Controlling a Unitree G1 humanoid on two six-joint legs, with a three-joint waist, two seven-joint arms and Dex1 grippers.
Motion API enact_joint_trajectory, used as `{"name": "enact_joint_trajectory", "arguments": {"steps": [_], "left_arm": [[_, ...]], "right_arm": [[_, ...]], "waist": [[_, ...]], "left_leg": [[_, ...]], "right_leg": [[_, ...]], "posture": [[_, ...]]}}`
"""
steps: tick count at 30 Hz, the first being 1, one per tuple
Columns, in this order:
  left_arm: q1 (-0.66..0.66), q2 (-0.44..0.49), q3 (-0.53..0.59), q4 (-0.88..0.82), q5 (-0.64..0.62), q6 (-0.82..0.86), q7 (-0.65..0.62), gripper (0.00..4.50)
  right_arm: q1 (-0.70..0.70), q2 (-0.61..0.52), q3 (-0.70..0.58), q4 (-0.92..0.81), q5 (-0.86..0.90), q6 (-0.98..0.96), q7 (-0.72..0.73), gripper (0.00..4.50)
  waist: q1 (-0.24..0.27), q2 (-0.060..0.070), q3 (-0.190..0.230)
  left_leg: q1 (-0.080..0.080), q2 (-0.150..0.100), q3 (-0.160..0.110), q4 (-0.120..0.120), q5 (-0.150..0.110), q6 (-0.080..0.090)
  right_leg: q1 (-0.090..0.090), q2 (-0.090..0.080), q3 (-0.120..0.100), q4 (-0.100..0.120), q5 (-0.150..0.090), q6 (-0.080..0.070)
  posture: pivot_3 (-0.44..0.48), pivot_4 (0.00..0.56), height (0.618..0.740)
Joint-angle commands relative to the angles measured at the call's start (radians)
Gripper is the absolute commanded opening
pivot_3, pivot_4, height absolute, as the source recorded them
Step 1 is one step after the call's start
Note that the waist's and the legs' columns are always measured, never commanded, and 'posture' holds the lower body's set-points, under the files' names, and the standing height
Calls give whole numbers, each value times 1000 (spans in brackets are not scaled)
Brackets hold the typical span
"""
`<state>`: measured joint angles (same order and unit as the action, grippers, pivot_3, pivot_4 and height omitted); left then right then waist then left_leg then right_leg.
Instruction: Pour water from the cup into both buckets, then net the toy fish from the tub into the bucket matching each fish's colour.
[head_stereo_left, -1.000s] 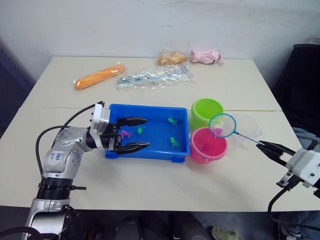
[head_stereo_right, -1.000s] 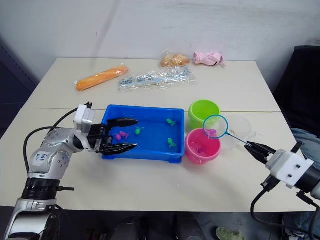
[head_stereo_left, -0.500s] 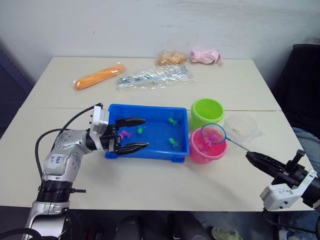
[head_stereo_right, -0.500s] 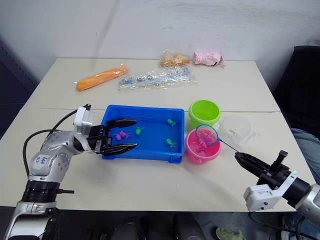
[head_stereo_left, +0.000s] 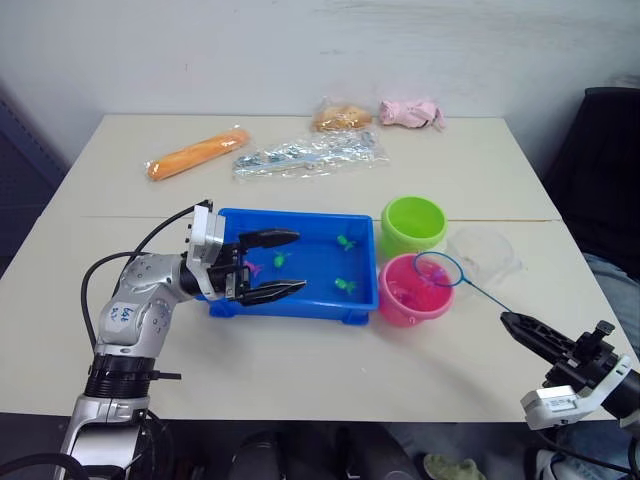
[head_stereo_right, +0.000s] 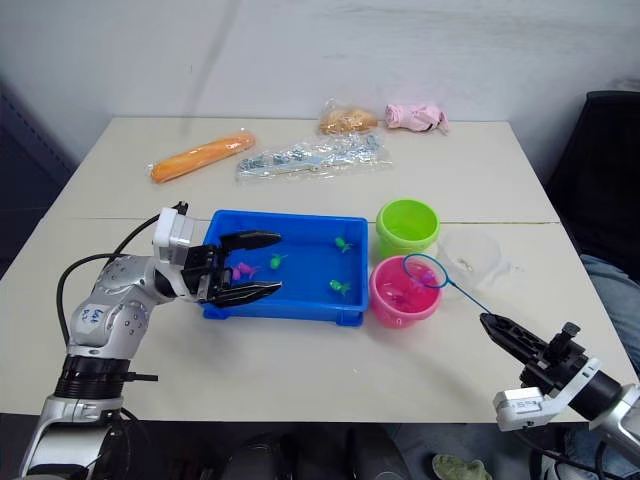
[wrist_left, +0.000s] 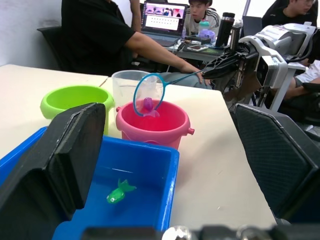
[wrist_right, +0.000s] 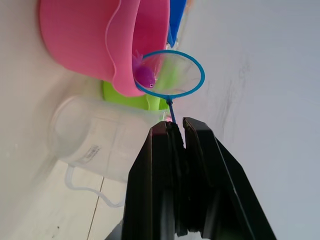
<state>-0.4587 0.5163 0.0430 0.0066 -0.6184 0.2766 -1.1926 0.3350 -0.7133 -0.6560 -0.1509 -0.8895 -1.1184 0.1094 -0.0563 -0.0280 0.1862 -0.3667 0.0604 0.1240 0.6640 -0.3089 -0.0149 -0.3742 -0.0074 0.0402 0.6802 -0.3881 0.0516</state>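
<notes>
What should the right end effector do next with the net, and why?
Probably tip the net further so its purple-pink fish drops out. The right end effector holds the handle with the hoop over the pink bucket, and the fish still sits in the mesh, so the colours match.

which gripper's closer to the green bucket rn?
Left, narrowly. The right gripper sits off the green bucket's near-right side, past the pink bucket, holding the net. The left gripper hovers over the tub's far-left end.
</notes>
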Motion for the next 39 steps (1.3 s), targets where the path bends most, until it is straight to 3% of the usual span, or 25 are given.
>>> {"name": "enact_joint_trajectory", "arguments": {"steps": [1, 15, 19, 24, 28, 39], "left_arm": [[4, -1, -5, -44, 4, -3, -1, 4442], [19, 3, 0, -63, -6, 12, 16, 4442], [19, 3, 4, -64, -7, 12, 20, 4442], [22, -2, 1, -67, -6, 11, 25, 4442], [23, -2, 2, -65, -7, 12, 27, 4442], [6, -13, 1, -42, 4, -12, 29, 4442]], "right_arm": [[29, 7, 24, -49, 2, 26, -37, 0], [47, -32, 94, -120, 60, 160, -56, 0], [17, -69, 55, -100, 67, 211, -63, 0], [82, -82, 96, -121, 64, 167, -70, 0], [68, -85, 45, -109, 62, 227, -86, 0], [83, -92, 100, -155, 62, 228, -84, 0]], "waist": [[0, 0, 0], [1, 0, 0], [0, 0, 0], [2, 0, 0], [1, 0, 0], [1, 0, 0]], "left_leg": [[0, 0, 0, 0, 0, 0], [1, 0, 1, 0, 0, 0], [1, 0, 1, 0, 0, 0], [1, 0, 1, 0, 0, 0], [0, 0, 1, 1, 0, 0], [1, 0, 1, 0, 0, 0]], "right_leg": [[0, 0, 0, 0, 0, 0], [0, 0, 2, 1, 0, 0], [0, 0, 2, 1, 0, 0], [0, 1, 2, 1, 0, 0], [0, 0, 2, 1, 0, 0], [0, 1, 3, 1, 0, 1]], "posture": [[0, 150, 740], [0, 150, 740], [0, 150, 740], [0, 150, 740], [0, 150, 740], [0, 150, 740]]}}
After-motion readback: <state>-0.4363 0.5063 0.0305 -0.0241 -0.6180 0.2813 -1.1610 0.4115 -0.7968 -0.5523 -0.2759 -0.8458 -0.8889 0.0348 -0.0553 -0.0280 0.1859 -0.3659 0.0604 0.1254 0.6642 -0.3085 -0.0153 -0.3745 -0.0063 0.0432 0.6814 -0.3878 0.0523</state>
